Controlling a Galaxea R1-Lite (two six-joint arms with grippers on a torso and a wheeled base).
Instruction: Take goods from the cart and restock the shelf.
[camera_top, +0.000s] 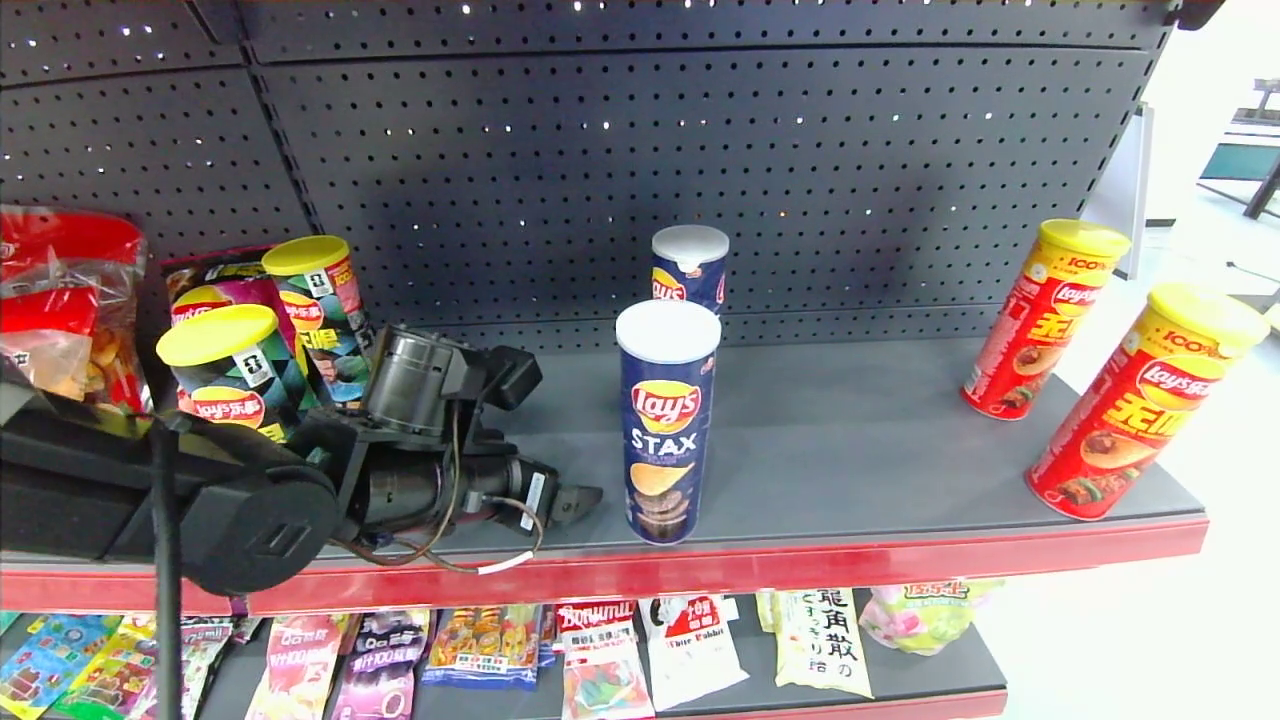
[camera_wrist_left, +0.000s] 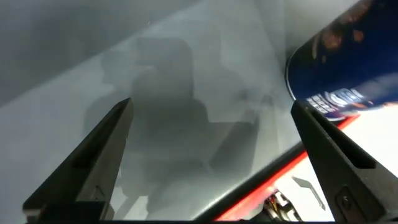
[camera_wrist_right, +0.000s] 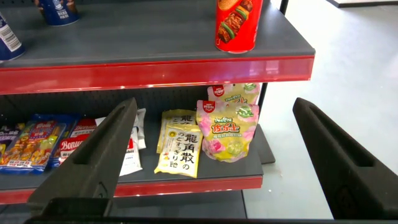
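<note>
Left fingers (camera_wrist_left: 93, 168), spread apart, sit beside an upright navy chip can (camera_top: 665, 430) with white lid; right fingers (camera_wrist_right: 93, 162) likewise apart.

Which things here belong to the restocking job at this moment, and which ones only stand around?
Job, probably:
- open left gripper
- tall blue cylindrical chip can with white lid beside it
- grey metal shelf with red front edge

Only around:
- second blue can behind
- two red cans with yellow lids
- dark patterned cans with yellow lids
- flat snack packets on the lower shelf
</note>
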